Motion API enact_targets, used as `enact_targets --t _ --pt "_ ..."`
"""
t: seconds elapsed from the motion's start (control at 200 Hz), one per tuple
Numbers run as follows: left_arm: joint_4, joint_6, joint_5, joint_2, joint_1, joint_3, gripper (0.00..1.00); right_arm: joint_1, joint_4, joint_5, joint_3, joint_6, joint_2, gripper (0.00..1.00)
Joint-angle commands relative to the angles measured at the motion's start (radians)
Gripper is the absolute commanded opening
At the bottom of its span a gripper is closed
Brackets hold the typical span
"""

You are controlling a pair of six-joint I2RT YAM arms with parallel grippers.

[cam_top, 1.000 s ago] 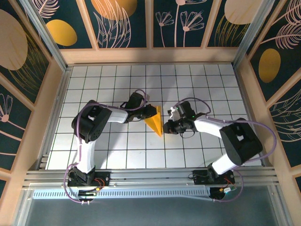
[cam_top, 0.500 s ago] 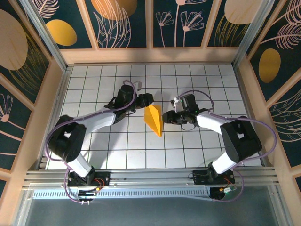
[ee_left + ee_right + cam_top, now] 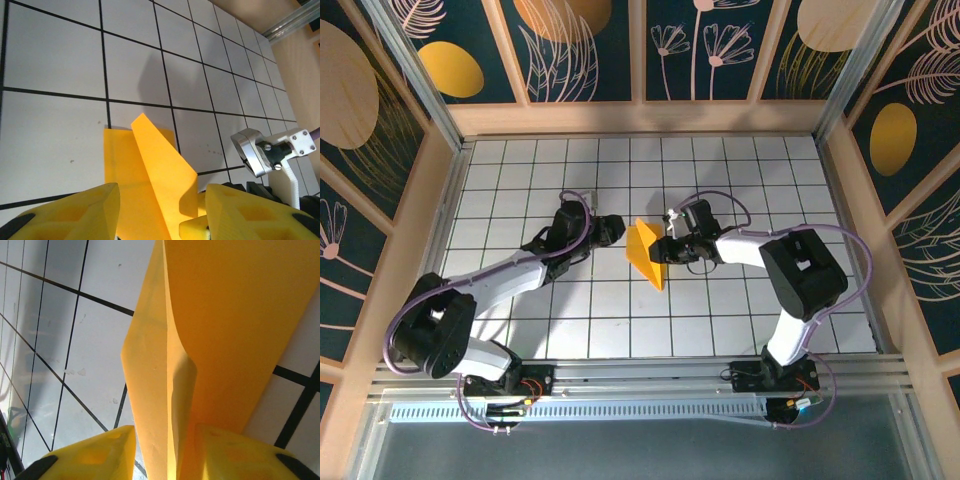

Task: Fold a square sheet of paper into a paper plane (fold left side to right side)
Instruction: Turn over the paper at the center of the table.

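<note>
Since the cell is boxed in on three sides, start there: dark floral wall panels (image 3: pixel 675 50) with golden ovals (image 3: pixel 450 68) painted on, pale wooden frame (image 3: pixel 640 118) around them. Floor of the cell is a white grid-tile table (image 3: pixel 520 170) with black lines; the wrist views show a few faint scuffs on it. Aluminium rail (image 3: pixel 640 375) runs along the near edge, both arm bases sitting at it. Left arm (image 3: pixel 510 275) stretches low across the tiles toward centre. Right arm (image 3: pixel 800 275) elbows up and doubles back toward centre.

Paper (image 3: pixel 645 250) sits mid-table between the two grippers. It's orange-yellow, folded to a wedge with the point toward the near edge. One layer lies flat on the tiles, one flap stands up tilted.

Left gripper (image 3: pixel 617 230) is just beside the paper's left edge. Its yellow fingers (image 3: pixel 75 210) are spread wide with nothing in between them, not clamped.

Right gripper (image 3: pixel 667 247) is at the paper's right edge with the raised flap between its fingers (image 3: pixel 235 450). One finger is against the paper and a sliver of tile shows between the other and the flap, so can't tell if it's actually pinching
</note>
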Motion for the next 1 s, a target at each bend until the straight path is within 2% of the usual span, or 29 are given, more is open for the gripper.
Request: enact_targets --t 0.0,0.135,0.31,0.415,0.49,0.636,0.801,0.996 --pt "-0.035 0.023 -0.052 -0.047 0.013 -0.011 0.49 0.005 0.015 0.023 0.026 -0.019 0.017 0.27" --pt "-0.056 0.027 -0.081 -0.102 0.024 -0.023 0.51 0.005 -0.015 0.054 0.032 -0.033 -0.022 0.0" --pt "-0.053 0.013 -0.065 -0.154 0.043 -0.049 0.56 0.003 -0.081 0.112 0.042 -0.076 -0.124 0.0" --pt "0.026 -0.029 0.031 -0.157 0.057 -0.081 0.59 -0.016 -0.074 0.067 0.027 -0.08 -0.163 0.0" --pt "0.148 -0.087 0.136 -0.152 0.076 -0.124 0.6 -0.032 -0.04 0.026 0.0 -0.076 -0.202 0.0" --pt "0.49 -0.22 0.353 -0.126 0.115 -0.216 0.61 -0.08 0.039 -0.129 -0.062 -0.08 -0.294 0.0" --pt "0.703 -0.259 0.55 -0.055 0.115 -0.194 0.61 -0.105 0.039 -0.349 -0.069 -0.112 -0.38 0.0" --pt "0.901 -0.363 0.642 0.046 0.107 -0.171 0.6 -0.1 0.069 -0.477 -0.074 -0.079 -0.443 0.0"
